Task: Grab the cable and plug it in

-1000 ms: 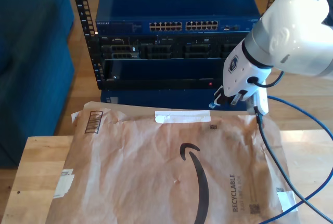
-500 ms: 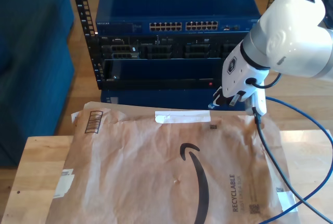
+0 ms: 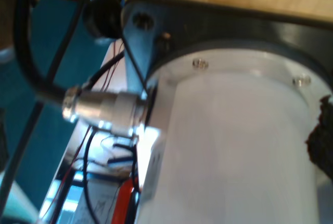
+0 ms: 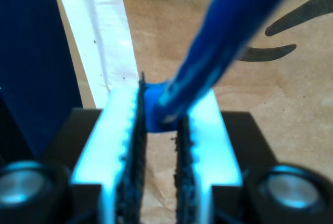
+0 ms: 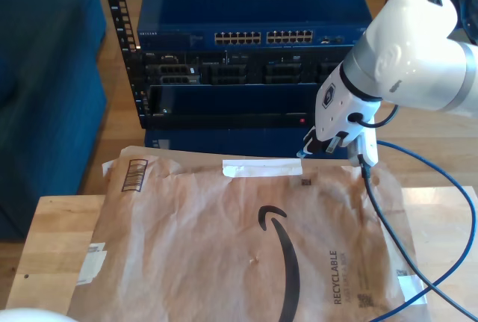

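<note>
The bright blue cable is pinched at its plug end between the fingers of my second gripper, which is shut on it. In the exterior view this gripper hangs on a white arm at the exterior view's right. It is just above the far edge of a brown envelope and in front of the lower part of the rack. From there the cable trails down over the envelope and loops near the exterior view's right edge, then back and off the bottom edge. The blue switch with its row of ports sits higher, at the rack's top.
A large brown paper envelope covers most of the wooden table. A blue upholstered piece stands at the exterior view's left. The first wrist view shows a white cylindrical housing and a silver connector on a thick dark cable.
My second gripper, with the cable's end in it, has shifted slightly down and toward the exterior view's left. A white rounded shape has appeared at the exterior view's bottom left edge.
</note>
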### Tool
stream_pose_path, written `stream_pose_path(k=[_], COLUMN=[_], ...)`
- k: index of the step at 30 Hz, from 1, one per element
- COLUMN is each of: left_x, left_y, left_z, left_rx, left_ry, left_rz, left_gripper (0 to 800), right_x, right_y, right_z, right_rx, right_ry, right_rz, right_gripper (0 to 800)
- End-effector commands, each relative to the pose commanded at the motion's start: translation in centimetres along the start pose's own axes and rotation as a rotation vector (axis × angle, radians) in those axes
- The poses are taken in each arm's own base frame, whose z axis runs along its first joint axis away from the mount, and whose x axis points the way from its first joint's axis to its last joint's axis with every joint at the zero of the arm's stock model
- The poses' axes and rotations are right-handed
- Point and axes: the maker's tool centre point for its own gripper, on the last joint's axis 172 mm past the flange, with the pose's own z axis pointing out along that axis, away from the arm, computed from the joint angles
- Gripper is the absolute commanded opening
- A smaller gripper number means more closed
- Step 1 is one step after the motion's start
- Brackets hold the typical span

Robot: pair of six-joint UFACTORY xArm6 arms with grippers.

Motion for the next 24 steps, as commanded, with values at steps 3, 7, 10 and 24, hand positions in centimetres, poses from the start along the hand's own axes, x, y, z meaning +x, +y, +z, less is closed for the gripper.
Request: stream_pose_path(k=[3,7,10,24], left_x=[0.7,2.2,2.1,2.1], left_y=[0.4,1.1,0.8,0.8], left_z=[1.6,3.1,3.2,3.2], left_rx=[-0.013,-0.038,-0.052,-0.052], left_ry=[0.044,0.11,0.102,0.1], left_rz=[-0.001,0.007,-0.011,-0.012], left_gripper=[798,800,800,800], right_x=[0.2,0.5,0.9,1.5], right_y=[0.2,0.5,0.3,-2.7], right_z=[0.2,0.3,0.0,0.2], right_rx=[-0.005,-0.008,0.001,0.128], right_ry=[0.004,0.008,0.021,0.06], right_rz=[0.002,0.001,-0.012,-0.063], right_gripper=[3,3,2,0])
